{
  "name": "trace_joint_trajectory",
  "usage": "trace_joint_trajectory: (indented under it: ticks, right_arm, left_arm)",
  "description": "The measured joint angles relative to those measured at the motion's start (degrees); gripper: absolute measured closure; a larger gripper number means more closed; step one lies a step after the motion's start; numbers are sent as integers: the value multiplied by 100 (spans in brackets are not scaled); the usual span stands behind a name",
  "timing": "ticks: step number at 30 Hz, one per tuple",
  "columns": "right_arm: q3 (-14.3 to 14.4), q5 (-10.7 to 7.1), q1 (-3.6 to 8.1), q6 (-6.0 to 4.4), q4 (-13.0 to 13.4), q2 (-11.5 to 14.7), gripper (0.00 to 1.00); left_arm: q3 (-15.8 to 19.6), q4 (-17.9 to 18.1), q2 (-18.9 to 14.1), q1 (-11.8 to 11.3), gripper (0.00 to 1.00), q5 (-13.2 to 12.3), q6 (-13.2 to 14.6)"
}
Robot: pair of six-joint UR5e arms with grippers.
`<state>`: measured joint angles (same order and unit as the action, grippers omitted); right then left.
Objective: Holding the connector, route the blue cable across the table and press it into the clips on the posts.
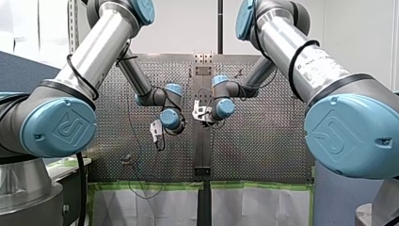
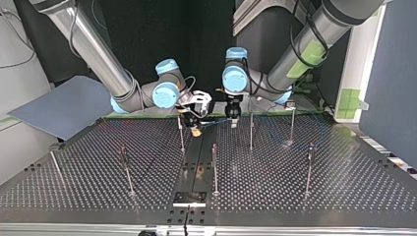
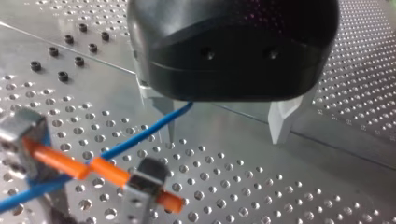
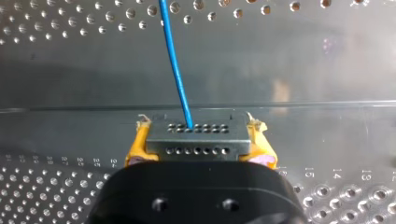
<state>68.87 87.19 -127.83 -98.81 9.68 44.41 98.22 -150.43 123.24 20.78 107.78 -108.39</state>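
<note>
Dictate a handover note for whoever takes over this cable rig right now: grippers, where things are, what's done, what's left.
Right gripper: shut on the connector, low over the table on the arms' side.
Left gripper: open, with the blue cable running between its fingers close to the connector, not clamped.
Posts: spread across the table; the one by the left gripper holds the cable.
Done: connector gripped, cable in one post's clip.
Left: route the cable across and clip it to the other posts.
</note>
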Motion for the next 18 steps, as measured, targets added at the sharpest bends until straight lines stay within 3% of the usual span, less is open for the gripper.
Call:
trace_joint_trajectory:
  ticks: [1,2,3,4,5,6,7,18]
  right_arm:
    - [0,0,0,0,0,1,100]
    - [0,0,0,0,0,1,100]
    - [0,0,1,0,1,1,100]
    - [0,0,1,0,1,1,100]
    - [1,0,1,0,1,1,100]
    - [0,0,1,0,1,2,100]
    - [0,0,2,0,1,2,100]
    - [1,-4,4,-1,-33,64,100]
  left_arm:
    - [0,4,2,4,39,4,1]
    - [0,8,3,4,53,6,-1]
    - [1,11,2,4,53,7,-4]
    - [1,15,2,4,73,4,-7]
    - [1,14,3,4,85,4,-9]
    - [1,13,2,4,85,3,-11]
    - [1,7,2,0,100,4,-14]
    - [-2,-125,-14,-25,100,1,-49]
